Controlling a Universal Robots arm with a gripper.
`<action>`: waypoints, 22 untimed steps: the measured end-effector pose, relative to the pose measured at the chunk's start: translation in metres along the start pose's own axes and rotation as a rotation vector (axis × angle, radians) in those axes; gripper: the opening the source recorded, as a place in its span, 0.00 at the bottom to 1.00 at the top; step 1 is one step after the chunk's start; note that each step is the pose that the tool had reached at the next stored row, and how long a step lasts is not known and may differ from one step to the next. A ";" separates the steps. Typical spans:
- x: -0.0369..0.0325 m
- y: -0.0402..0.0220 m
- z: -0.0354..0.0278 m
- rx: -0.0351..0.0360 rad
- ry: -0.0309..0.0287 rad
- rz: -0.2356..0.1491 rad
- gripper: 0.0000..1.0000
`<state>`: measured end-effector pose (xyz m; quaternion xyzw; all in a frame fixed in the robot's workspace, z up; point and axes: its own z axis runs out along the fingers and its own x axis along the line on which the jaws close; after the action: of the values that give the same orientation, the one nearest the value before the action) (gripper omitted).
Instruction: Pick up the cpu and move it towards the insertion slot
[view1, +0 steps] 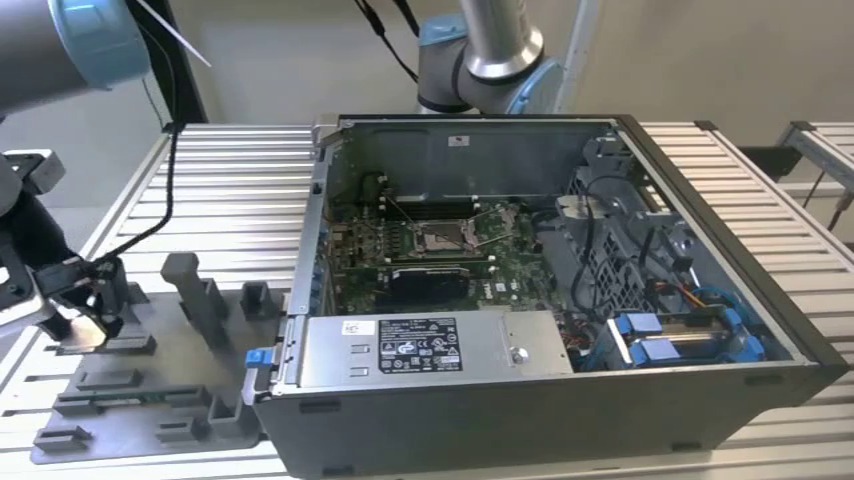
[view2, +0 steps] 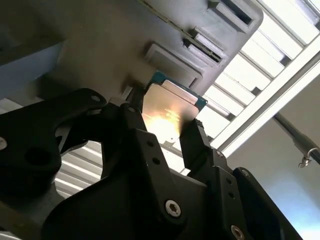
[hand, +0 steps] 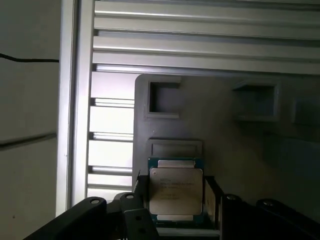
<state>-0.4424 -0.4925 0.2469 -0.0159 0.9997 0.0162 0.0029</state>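
Slatted aluminium surface (view1: 200, 160), grey fixture (view1: 147, 400) at the exterior view's left. Jaws clamp the cpu (hand: 176, 192) by opposite edges at the fixture; insertion slot (view1: 441, 236) well apart, inside the computer case (view1: 534, 410). Risk: thin edge grip slips, chip tilts or drops.

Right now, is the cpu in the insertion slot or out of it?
Out. In both wrist views the pincer grips the cpu at the grey fixture; the insertion slot, inside the computer case, shows its tan centre.

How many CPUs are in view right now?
1. The cpu is held in the claw at the grey fixture, on the exterior view's left. Another could be hidden inside the computer case.
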 end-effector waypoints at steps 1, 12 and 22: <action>0.0000 0.0001 -0.0045 0.0000 0.0000 0.000 0.00; -0.0004 0.0010 -0.0312 -0.0002 0.0025 0.000 0.00; -0.0005 0.0012 -0.0385 -0.0001 0.0029 0.001 0.00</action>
<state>-0.4422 -0.4925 0.2855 -0.0153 0.9998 0.0162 0.0014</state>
